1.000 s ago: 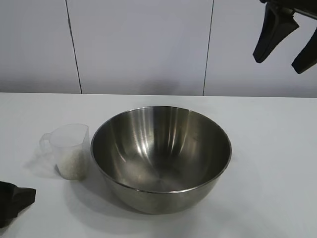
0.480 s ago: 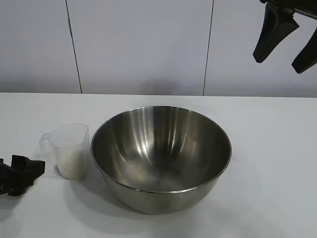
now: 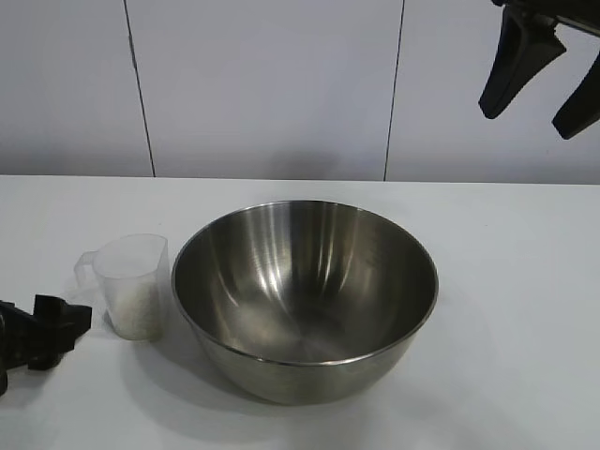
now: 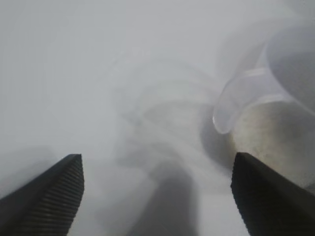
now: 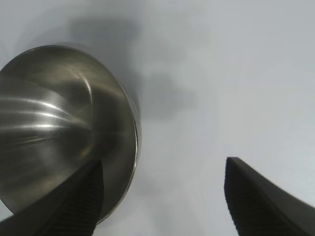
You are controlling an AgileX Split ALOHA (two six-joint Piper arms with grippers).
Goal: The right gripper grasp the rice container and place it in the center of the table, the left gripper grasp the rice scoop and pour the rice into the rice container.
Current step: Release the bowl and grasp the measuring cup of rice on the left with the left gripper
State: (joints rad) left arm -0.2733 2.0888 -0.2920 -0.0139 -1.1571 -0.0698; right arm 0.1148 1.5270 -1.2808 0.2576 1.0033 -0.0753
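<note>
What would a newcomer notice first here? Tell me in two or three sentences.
The big shiny steel bowl in the middle of the white table, empty inside. Next, the small clear cup holding rice, just left of the bowl, with the open left gripper low at the table's left edge close to the cup's handle. The open right gripper hangs high at the upper right, holding nothing.

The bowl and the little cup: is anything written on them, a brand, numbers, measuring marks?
None can be read.
Bowl: plain steel, no lettering visible.
Cup: no marks visible; its wall is too blurred in the left wrist view to rule out faint ones.
Table: nothing written.
</note>
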